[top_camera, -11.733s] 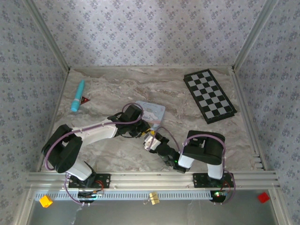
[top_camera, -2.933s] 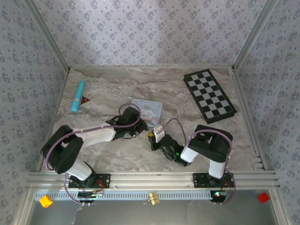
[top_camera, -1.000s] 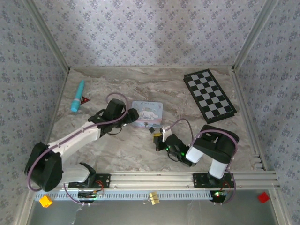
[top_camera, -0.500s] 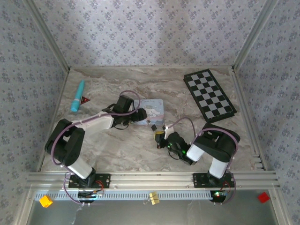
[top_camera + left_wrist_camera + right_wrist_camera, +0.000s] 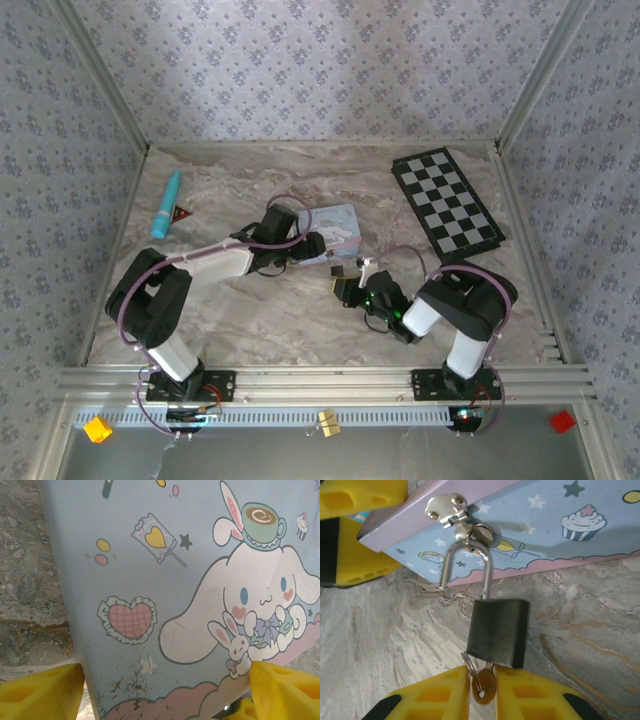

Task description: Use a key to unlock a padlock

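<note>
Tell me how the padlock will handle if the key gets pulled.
The padlock looks rigid and probably dense for its size: solid black body, metal shackle. It is hooked loosely through the hasp on the tin, so it would likely swing or twist rather than stay put. The key sits in it, so pulling should drag both.

**Tin on the move:** The cartoon tin (image 5: 338, 226) now sits farther right and farther back on the table (image 5: 250, 335) than eleven seconds ago, and it is turned from its earlier angle. The left gripper (image 5: 312, 246) follows it back, its fingers (image 5: 40, 690) now against two edges of the tin's corner. The left arm (image 5: 215, 262) lay stretched out low a second ago and is now folded again with its elbow raised. The right gripper (image 5: 348, 289) moves right and back from its starting spot near front centre. The padlock (image 5: 498, 631) and key (image 5: 484, 684) shift along with the tin. The right arm's elbow (image 5: 470, 295) swings outward to the right.
</note>
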Controlling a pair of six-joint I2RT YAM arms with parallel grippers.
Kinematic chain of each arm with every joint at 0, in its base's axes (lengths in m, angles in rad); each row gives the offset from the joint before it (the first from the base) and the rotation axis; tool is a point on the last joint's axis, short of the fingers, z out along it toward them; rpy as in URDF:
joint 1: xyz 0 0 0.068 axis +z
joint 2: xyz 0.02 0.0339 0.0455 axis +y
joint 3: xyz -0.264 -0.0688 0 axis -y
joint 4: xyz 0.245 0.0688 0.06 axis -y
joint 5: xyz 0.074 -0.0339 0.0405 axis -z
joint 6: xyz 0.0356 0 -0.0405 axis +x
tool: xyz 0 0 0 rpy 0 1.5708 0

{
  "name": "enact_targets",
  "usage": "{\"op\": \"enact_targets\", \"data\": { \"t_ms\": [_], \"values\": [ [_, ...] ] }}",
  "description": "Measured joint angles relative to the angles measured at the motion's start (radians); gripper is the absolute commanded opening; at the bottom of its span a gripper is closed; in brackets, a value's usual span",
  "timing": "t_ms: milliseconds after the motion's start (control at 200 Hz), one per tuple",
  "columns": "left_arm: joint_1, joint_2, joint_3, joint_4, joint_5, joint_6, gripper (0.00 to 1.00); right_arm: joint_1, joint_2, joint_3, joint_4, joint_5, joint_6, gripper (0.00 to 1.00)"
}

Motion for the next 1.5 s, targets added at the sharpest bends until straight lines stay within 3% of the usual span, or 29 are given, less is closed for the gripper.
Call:
{"op": "enact_targets", "data": {
  "t_ms": [310, 605, 1029, 1499],
  "values": [
    [0.000, 0.000, 0.000, 0.000, -0.003, -0.003, 0.84, -0.079, 0.004, -0.010, 0.045, -0.121, 0.029, 0.35],
    [0.000, 0.000, -0.001, 0.002, -0.004, -0.004, 0.84, -0.259, -0.019, 0.029, -0.053, -0.299, -0.003, 0.36],
    [0.006, -0.008, -0.021, 0.026, -0.003, -0.021, 0.83, -0.259, -0.140, 0.081, -0.341, -0.291, -0.123, 0.45],
    [0.008, -0.010, -0.030, 0.040, 0.002, -0.026, 0.83, -0.243, -0.084, 0.249, -0.535, -0.294, -0.214, 0.55]
  ]
}}
